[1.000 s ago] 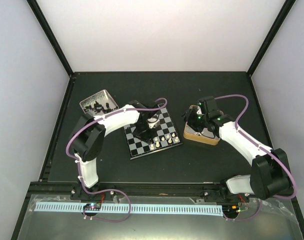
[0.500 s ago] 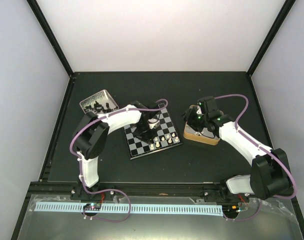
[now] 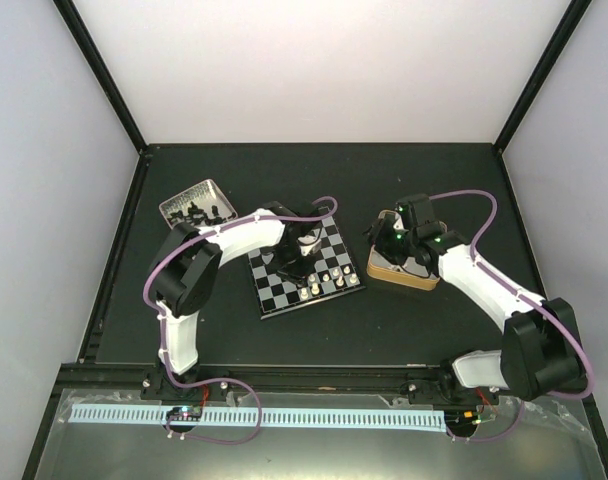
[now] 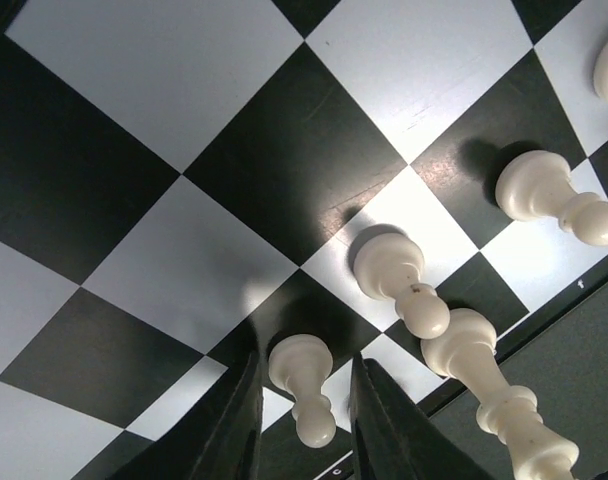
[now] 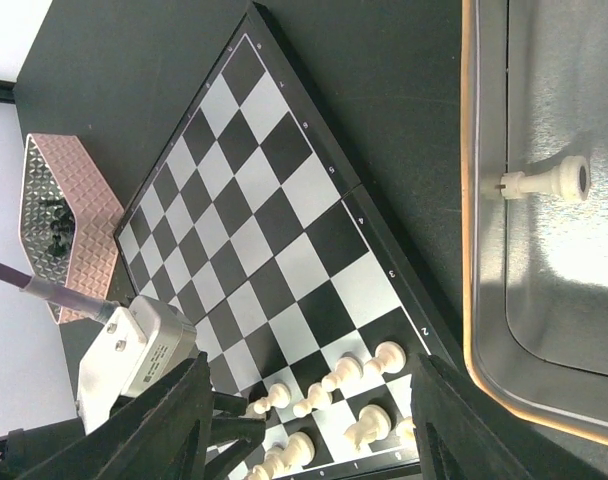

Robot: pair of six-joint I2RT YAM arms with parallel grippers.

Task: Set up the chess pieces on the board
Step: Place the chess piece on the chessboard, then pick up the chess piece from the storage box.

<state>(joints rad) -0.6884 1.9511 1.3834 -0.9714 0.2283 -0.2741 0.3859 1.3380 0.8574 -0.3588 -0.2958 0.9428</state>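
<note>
A white pawn (image 4: 300, 378) is seen standing upright on a dark square close to the near edge of the board (image 3: 280, 292). It is in line with the other white pieces (image 4: 399, 282), which are gathered in two short rows towards the board's near-right corner. The grouping fits one side's starting ranks being filled first, from that corner inwards.

The pawn is flanked by the fingers (image 4: 242, 430) of the left gripper (image 4: 302, 425). They are parted only slightly, and a sliver of gap can be made out on each side of the pawn's base. It is therefore judged to be standing free rather than clamped. The narrow spread is probably chosen so that the close-set neighbours are not knocked.

The board is laid near the middle of the worktop (image 3: 434, 180), turned a little out of square with it, and most of its squares are bare. The black pieces (image 3: 197, 210) are heaped in a pinkish tray (image 3: 170, 207) towards the worktop's far-left corner, apart from the board, so the opposite ranks are taken as not yet begun.

A tan box (image 3: 399, 280) is set just beside the board's right edge, and one white piece (image 5: 544, 182) lies on its side in it. The right gripper (image 5: 314, 440) is held above the box's board-side rim with its fingers (image 5: 169, 430) spread wide and nothing between them, presumably ready for that lying piece.
</note>
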